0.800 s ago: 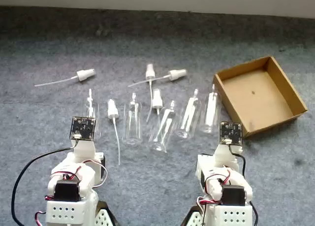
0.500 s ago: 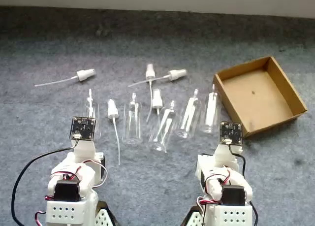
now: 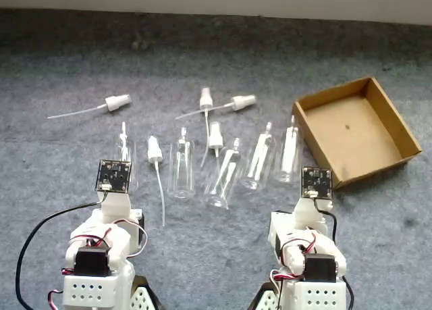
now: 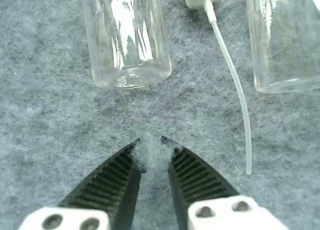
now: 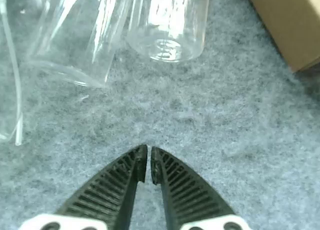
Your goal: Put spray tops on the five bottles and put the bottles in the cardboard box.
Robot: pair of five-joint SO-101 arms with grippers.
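Staying exactly as in the earlier frames, with no shifting of arms, bottles or tops. Finding all five clear bottles (image 3: 181, 169) lying on their sides in a loose row mid-table, none capped yet. Placing the nearest bottle (image 4: 127, 39) just ahead of the left gripper (image 4: 150, 146), and the rightmost bottle (image 5: 170, 19) just ahead of the right gripper (image 5: 148, 157).

Counting five white spray tops (image 3: 118, 102) scattered among and beyond that row, each trailing a thin tube, with one dip tube (image 4: 235, 94) curving between two bottles.

Judging the bottles as light, hard and slick, probably plastic though possibly glass, so rolling easily. Favouring a grip across the straight barrel near its middle. Taking the tops by the white head, not by the floppy tube.

Noting the cardboard box (image 3: 335, 94) right of the row, holding nothing, its left wall just beside the rightmost bottle.

Holding the left fingers slightly parted over bare carpet (image 4: 50, 115), pinching nothing. Pressing the right fingers almost together, likewise empty.
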